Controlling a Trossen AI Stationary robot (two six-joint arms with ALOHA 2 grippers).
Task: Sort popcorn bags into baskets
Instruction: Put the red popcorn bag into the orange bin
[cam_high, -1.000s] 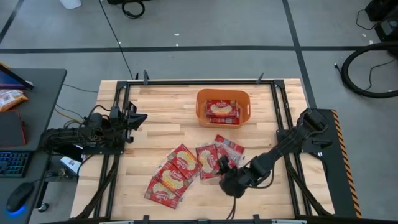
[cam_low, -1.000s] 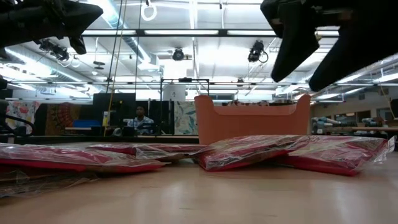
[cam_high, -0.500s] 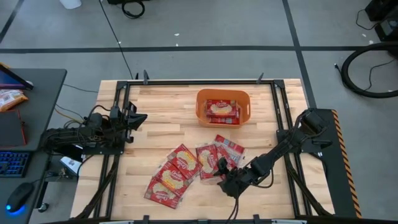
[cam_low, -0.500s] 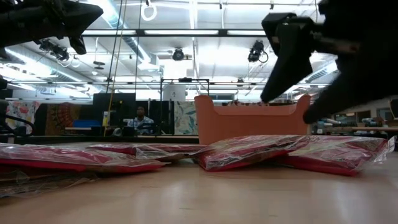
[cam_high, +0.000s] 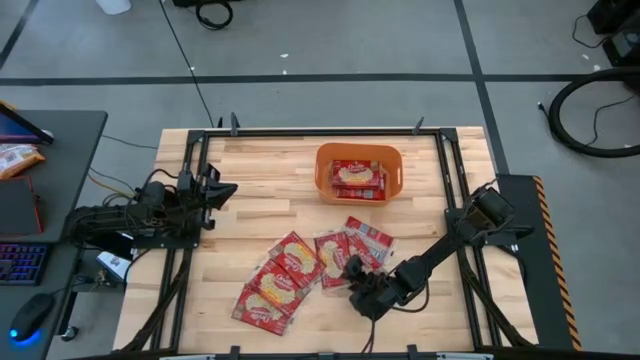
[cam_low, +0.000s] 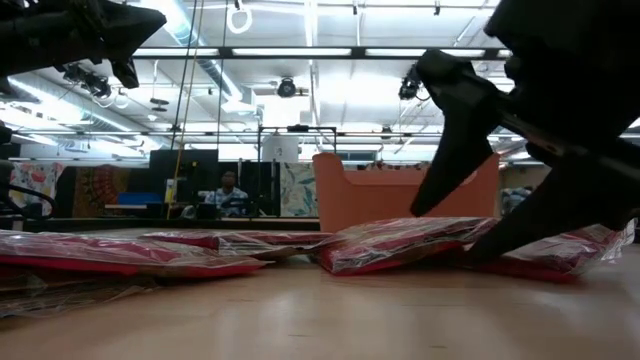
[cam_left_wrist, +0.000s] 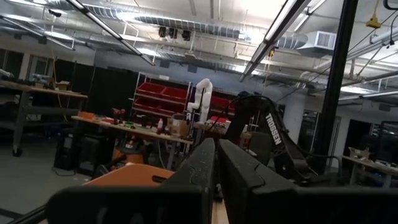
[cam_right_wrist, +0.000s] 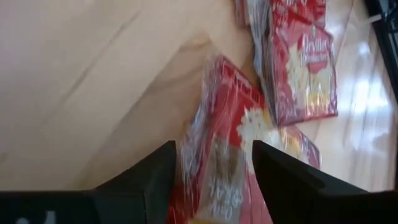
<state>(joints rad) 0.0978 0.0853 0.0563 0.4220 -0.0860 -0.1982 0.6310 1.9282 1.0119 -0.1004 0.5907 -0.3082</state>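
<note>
Several red popcorn bags (cam_high: 295, 262) lie flat in a loose cluster on the near middle of the table. The orange basket (cam_high: 325, 172) stands toward the far edge with two bags (cam_high: 358, 178) inside. My right gripper (cam_high: 353, 271) is low over the cluster's right side and open. Its fingers (cam_low: 440, 170) stand on either side of one bag's near end (cam_right_wrist: 224, 152). My left gripper (cam_high: 222, 190) hangs shut above the table's left edge. My right gripper is open around the near end of a bag (cam_low: 400, 243) and slants down at it from the table's right. The bag lies flat on the table. I cannot tell whether either finger touches it.
The bags overlap one another, so neighbours (cam_right_wrist: 305, 62) lie close to the one between my right fingers. Bare wood (cam_high: 260, 215) lies between cluster and basket. Black frame rails (cam_high: 452, 190) run along the table's sides. A person (cam_low: 228, 188) sits far behind the table.
My right gripper has come down from well above the bags to table height and shifted slightly toward the table's left. It has tipped so that its open fingers now straddle a bag. The bags and the left arm have stayed where they were.
</note>
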